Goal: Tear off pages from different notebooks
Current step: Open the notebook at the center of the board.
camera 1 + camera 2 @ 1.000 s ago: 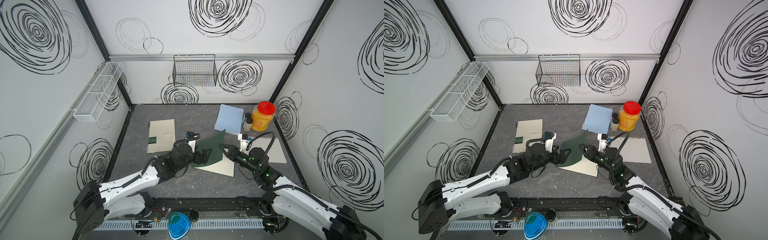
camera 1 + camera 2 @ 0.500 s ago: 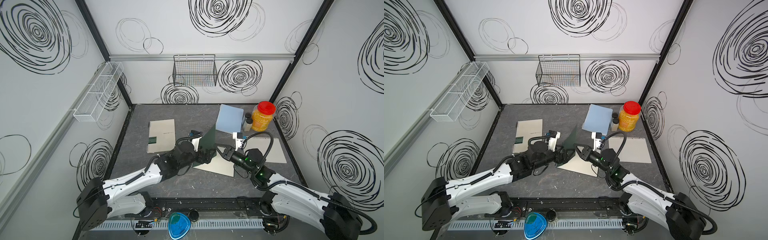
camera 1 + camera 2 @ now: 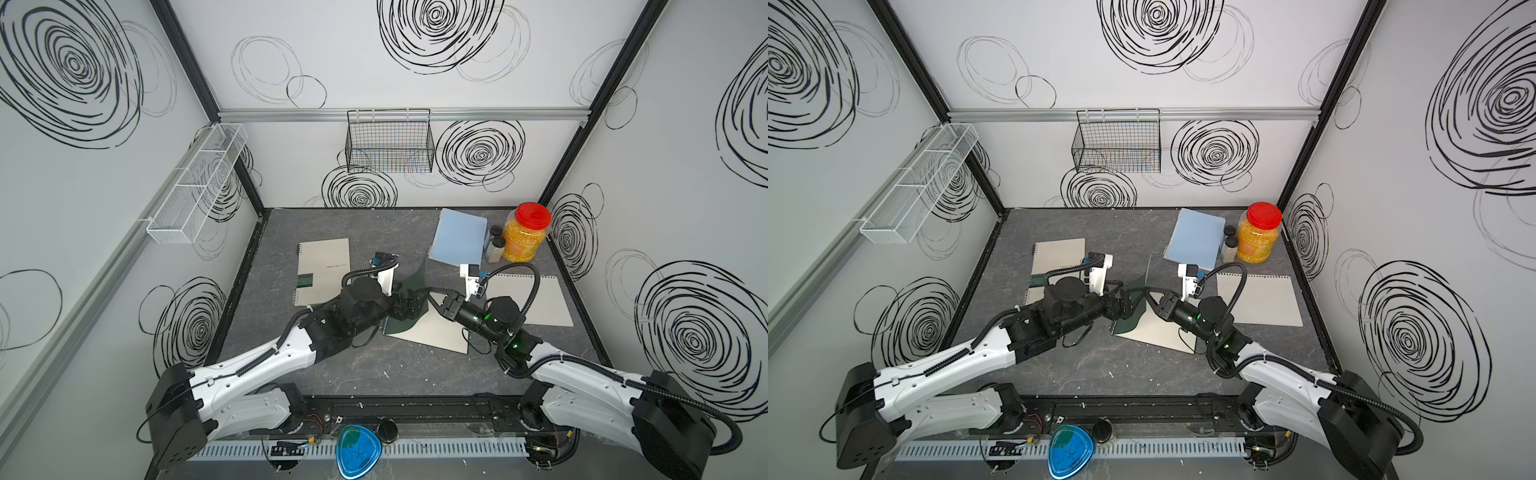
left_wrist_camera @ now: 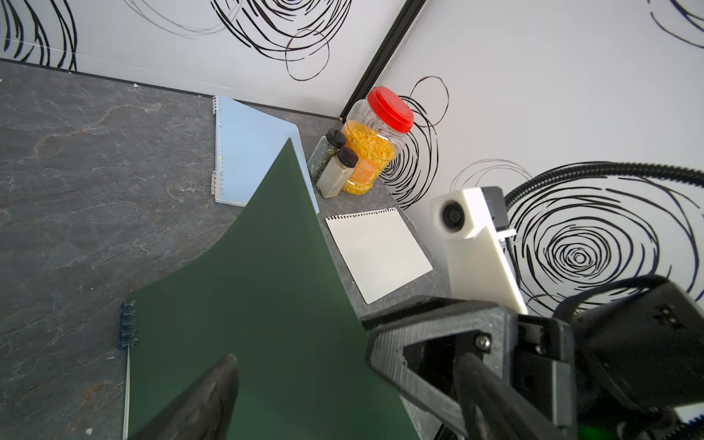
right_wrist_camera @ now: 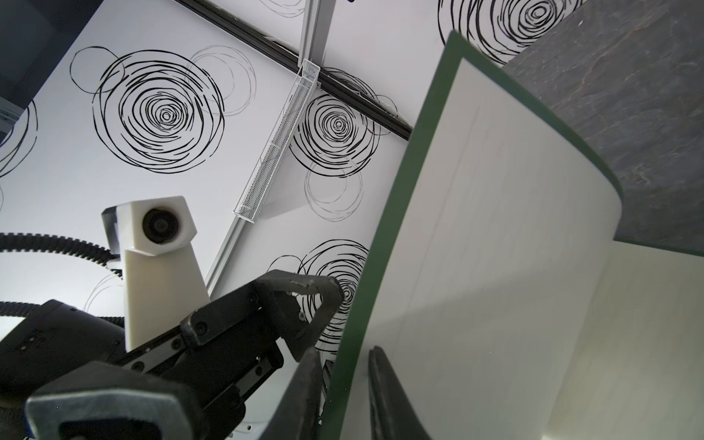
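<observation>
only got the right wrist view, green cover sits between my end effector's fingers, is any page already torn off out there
observer: yes, one loose lined page lies flat to the right of the green notebook.
operator: ok and the other notebooks, opened yet
observer: no, the light blue notebook at the back by the red-lidded jar and the cream notebook on the left both lie closed.
</observation>
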`<state>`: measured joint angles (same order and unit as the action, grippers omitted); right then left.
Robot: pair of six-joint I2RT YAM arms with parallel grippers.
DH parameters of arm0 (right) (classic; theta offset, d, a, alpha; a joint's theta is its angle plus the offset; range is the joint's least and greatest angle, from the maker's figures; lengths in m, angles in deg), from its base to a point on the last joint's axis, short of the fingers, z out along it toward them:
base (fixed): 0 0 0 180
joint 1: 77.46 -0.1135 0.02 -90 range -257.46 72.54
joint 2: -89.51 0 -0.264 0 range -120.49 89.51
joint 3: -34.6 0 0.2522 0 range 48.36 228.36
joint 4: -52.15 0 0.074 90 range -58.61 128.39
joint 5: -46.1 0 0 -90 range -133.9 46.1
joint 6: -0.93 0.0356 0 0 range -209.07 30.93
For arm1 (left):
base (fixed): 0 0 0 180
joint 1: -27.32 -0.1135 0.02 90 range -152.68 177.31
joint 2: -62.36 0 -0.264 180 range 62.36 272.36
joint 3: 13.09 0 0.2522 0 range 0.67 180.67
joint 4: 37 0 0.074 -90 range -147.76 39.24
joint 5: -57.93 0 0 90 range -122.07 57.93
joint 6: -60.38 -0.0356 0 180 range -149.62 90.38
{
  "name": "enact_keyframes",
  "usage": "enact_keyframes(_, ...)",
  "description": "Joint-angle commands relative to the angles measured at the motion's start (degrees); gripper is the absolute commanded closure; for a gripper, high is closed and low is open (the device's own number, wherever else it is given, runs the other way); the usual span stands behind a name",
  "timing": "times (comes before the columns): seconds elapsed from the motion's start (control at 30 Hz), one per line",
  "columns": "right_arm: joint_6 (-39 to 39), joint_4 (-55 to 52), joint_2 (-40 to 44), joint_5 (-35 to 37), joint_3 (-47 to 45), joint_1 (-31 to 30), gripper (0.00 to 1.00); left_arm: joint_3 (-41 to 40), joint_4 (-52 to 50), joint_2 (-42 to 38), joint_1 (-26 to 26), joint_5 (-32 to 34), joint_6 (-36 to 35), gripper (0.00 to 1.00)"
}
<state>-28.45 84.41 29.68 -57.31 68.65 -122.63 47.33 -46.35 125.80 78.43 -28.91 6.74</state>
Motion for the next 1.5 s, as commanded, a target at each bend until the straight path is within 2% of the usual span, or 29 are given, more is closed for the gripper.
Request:
enact_keyframes(0.0, 0.0, 3.5, -1.8, -1.4, 0.2, -1.0, 0.74, 2.1, 1.6, 1.3, -1.9, -1.1, -0.5, 0.08)
enact_keyframes(0.2, -0.5, 4.7, -4.5, -2.2, 1.0, -2.3, 0.74, 6.0, -0.7, 6.4, -5.8, -4.1, -0.7, 0.09)
enact_keyframes(0.53, -1.2, 4.3, -5.4, -1.5, 0.9, -2.9, 0.74, 6.3, -0.1, 10.6, -7.4, -6.0, -0.7, 0.17)
enact_keyframes(0.77, -1.4, 3.5, -6.0, -1.0, 1.1, -2.9, 0.74, 5.6, 0.1, 10.2, -7.8, -7.2, -0.7, 0.37)
enact_keyframes(0.87, -1.4, 3.6, -6.3, -1.1, 1.1, -2.9, 0.74, 5.5, -0.4, 10.1, -7.9, -7.0, -1.0, 0.48)
enact_keyframes(0.97, -1.4, 3.9, -6.7, -1.3, 1.2, -2.9, 0.74, 5.3, -1.0, 10.0, -8.1, -7.2, -1.1, 0.64)
enact_keyframes(1.1, -1.3, 4.1, -7.0, -1.4, 1.3, -2.9, 0.74, 4.9, -1.0, 9.5, -8.3, -7.0, -1.0, 0.79)
enact_keyframes(1.27, -1.2, 4.1, -7.0, -1.1, 1.0, -2.9, 0.74, 4.7, -1.2, 9.2, -8.4, -7.2, -0.9, 0.89)
enact_keyframes(1.47, -1.2, 3.9, -6.9, -0.9, 0.9, -2.9, 0.74, 4.7, -1.0, 9.1, -8.4, -7.6, -0.9, 0.93)
